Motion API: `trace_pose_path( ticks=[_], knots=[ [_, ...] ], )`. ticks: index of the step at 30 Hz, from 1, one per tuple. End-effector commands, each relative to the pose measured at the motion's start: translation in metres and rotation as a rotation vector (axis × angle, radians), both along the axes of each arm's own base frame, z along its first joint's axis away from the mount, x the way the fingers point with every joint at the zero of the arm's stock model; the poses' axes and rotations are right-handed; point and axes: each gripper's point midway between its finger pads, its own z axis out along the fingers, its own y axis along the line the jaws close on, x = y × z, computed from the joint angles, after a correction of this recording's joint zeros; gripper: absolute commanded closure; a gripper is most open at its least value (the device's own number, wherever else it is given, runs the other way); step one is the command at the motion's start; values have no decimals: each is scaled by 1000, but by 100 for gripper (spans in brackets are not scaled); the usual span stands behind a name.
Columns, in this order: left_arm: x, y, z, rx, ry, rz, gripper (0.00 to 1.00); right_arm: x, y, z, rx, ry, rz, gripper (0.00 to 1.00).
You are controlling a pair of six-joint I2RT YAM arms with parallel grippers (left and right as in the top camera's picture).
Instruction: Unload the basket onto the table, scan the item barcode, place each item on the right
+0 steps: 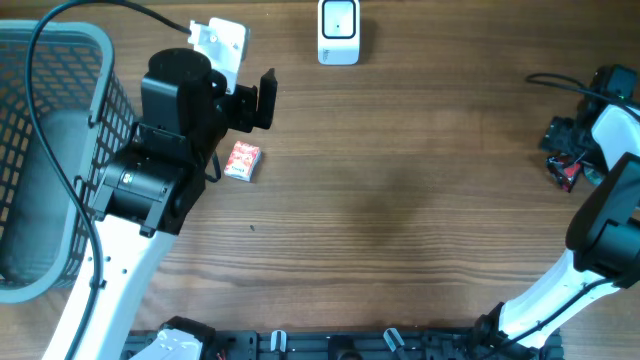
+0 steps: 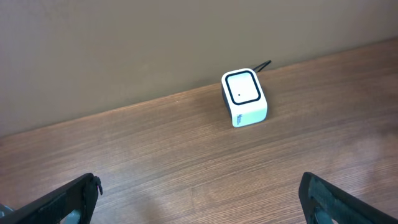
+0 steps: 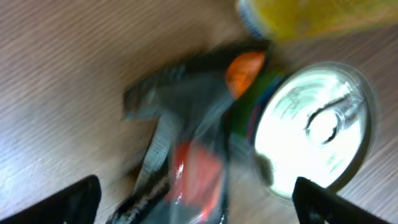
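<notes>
A: "Where's the item?"
B: "Likely the dark packet (image 3: 186, 165), far right of the overhead frame, by a can (image 3: 323, 124). The right gripper (image 3: 198, 200) is above it, fingers wide."
A: "Left gripper (image 1: 257, 102)?"
B: "Wide, empty. Pinch the packet clear of the can, barcode toward the scanner (image 1: 338, 32), top centre."

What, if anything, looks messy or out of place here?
Far right, a dark crumpled packet lies jumbled against a silver can, though that view is blurred. The small red box and white scanner sit tidily.
</notes>
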Motion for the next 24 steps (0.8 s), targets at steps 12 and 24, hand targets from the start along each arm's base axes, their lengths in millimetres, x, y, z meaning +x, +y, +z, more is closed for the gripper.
trace_pose_path(
  ticks=[12,24],
  knots=[
    [-1,62,6,-163,-20,382,0,63,180,187,243,-447,581,0],
    [-40,51,-24,-166,152,351,0,91,287,164,215,-418,773,0]
  ],
)
